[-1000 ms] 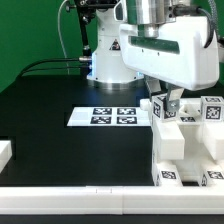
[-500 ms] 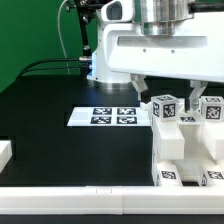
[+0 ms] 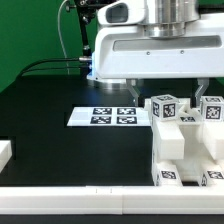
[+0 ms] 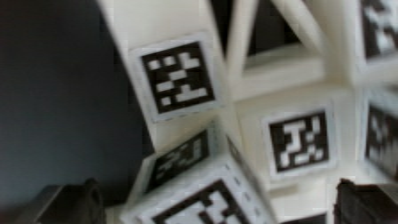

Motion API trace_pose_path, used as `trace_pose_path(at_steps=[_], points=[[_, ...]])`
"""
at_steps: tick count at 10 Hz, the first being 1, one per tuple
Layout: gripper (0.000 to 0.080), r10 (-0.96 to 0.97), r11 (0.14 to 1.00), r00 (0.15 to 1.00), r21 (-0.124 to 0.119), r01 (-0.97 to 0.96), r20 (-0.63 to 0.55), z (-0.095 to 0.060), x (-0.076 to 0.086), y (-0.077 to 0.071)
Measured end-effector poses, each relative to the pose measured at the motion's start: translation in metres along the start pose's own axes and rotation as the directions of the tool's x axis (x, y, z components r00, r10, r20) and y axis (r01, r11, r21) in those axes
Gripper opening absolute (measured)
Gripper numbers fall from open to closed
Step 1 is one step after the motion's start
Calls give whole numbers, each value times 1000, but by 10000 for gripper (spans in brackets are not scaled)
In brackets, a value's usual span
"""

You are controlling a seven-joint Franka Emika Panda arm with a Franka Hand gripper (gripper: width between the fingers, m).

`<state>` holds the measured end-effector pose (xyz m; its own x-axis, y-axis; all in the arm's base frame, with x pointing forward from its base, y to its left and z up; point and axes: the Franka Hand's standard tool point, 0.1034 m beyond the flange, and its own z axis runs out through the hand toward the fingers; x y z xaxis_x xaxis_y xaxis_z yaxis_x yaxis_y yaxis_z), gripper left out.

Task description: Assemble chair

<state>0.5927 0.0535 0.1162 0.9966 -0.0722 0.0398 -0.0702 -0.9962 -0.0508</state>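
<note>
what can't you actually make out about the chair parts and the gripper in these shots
- Chair parts: cut off by the exterior view's right edge and hidden below by the white rail, so their full shape and count are unknown.
- Wrist view: the tagged pieces are blurred; where one part ends and the next begins is unclear.
- Gripper: its far finger is largely hidden behind a tagged block.

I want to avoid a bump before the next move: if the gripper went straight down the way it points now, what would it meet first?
Most likely the chair: the open gripper hangs right above its tagged top pieces, fingers to either side. Depth is hard to judge, so a finger might pass beside them.
</note>
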Motion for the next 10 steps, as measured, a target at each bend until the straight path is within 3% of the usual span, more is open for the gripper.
trace_pose_path(at_steps=[1, 3, 5, 6, 7, 10], points=[[648, -196, 981, 981, -3, 196, -9, 6, -3, -3], [648, -251, 968, 968, -3, 251, -5, 7, -5, -2], [373, -215, 977, 977, -3, 215, -5, 7, -5, -2], [373, -182, 983, 983, -4, 182, -6, 7, -4, 1], [262, -31, 1000, 999, -3, 31, -6, 7, -4, 2], [262, 271, 963, 962, -1, -271, -19, 8, -2, 2]])
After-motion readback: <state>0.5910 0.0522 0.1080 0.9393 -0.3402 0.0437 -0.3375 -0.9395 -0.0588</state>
